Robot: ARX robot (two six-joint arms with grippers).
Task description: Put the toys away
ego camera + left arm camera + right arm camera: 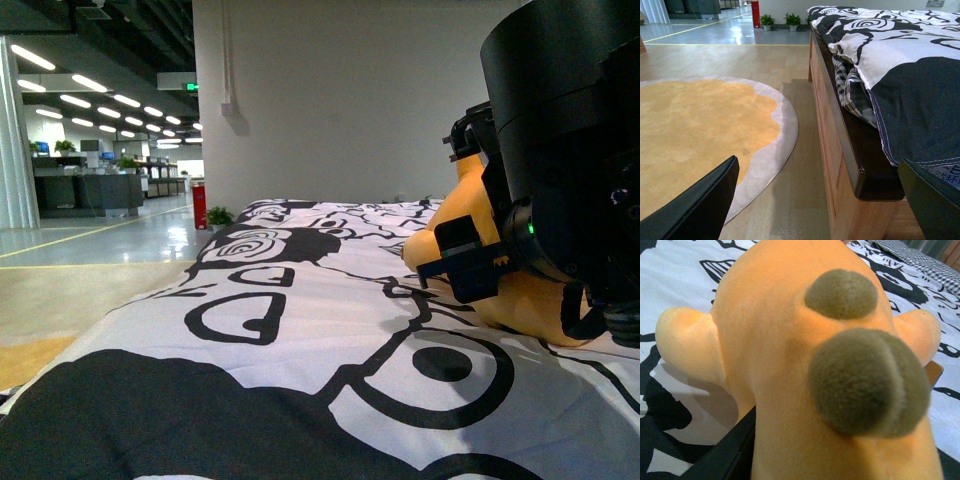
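Note:
An orange-yellow plush animal (pixel 470 215) lies on the black-and-white bedding (pixel 300 330) at the right of the front view. My right gripper (pixel 480 255) is shut on it, and the black arm hides much of the toy. In the right wrist view the plush animal (pixel 790 355) fills the picture, with two round olive-brown fuzzy patches on it; one black finger (pixel 725 455) presses its side. My left gripper (pixel 820 200) hangs open beside the bed, over the wooden floor, with nothing between its fingers (pixel 700 205).
The wooden bed frame (pixel 840 165) with a dark rail runs along the floor, bedding hanging over its edge. A round orange rug (pixel 695 130) with a grey border lies beside the bed. A white wall (pixel 340 90) stands behind the bed; an open hall lies far left.

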